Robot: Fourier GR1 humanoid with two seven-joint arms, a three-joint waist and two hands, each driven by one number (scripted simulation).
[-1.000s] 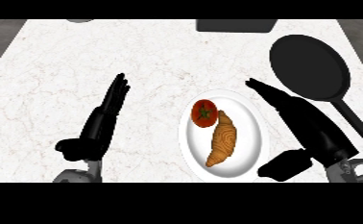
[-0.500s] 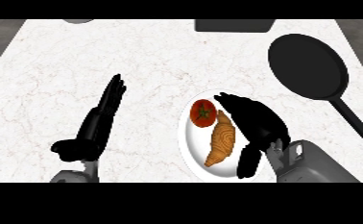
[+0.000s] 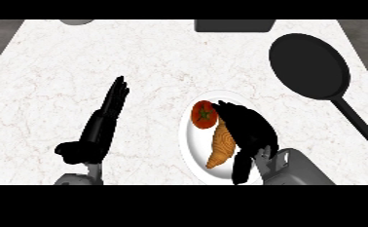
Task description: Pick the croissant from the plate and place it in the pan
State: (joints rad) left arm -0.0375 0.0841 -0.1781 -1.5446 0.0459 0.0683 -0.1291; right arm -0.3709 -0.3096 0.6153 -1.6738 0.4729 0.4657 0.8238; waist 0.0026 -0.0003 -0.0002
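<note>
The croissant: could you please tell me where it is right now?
In the head view the croissant lies on the white plate, right of centre, just below the tomato, with the right hand along its right side.

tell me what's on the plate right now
A croissant and a tomato lie on the plate. The right hand is over its right side, hiding that part and the croissant's right edge.
</note>
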